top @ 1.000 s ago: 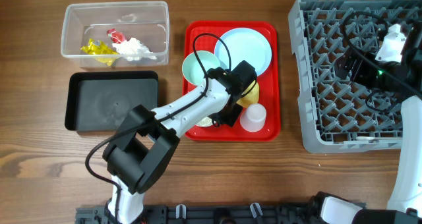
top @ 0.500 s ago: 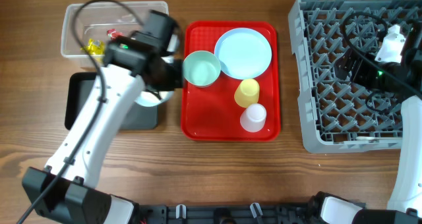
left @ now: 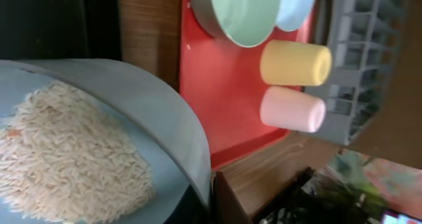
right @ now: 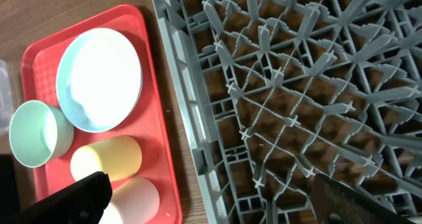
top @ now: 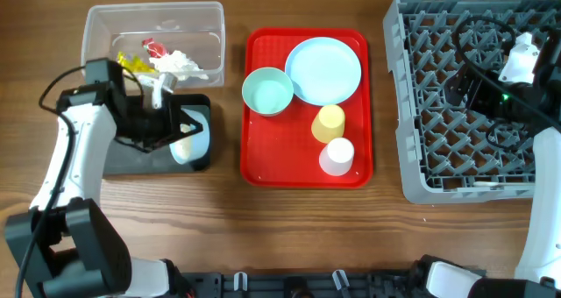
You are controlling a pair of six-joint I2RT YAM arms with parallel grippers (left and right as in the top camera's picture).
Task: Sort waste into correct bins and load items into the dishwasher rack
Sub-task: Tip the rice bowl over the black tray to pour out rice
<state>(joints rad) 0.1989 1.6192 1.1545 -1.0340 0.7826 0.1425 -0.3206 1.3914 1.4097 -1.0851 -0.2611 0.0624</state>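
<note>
Overhead: red tray (top: 280, 153) between black tray (top: 131, 163), rack (top: 438, 114)

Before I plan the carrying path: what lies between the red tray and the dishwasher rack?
Nothing stands there. The overhead view shows only a bare strip of wooden table between the red tray and the dishwasher rack.

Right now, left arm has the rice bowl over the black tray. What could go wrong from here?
1. The bowl in the left tool hangs near the black tray's right edge, so tipped rice may scatter onto the table.
2. The clear tub sits right next to the tray; a stray swing could drop grains among the wrappers there.
</note>
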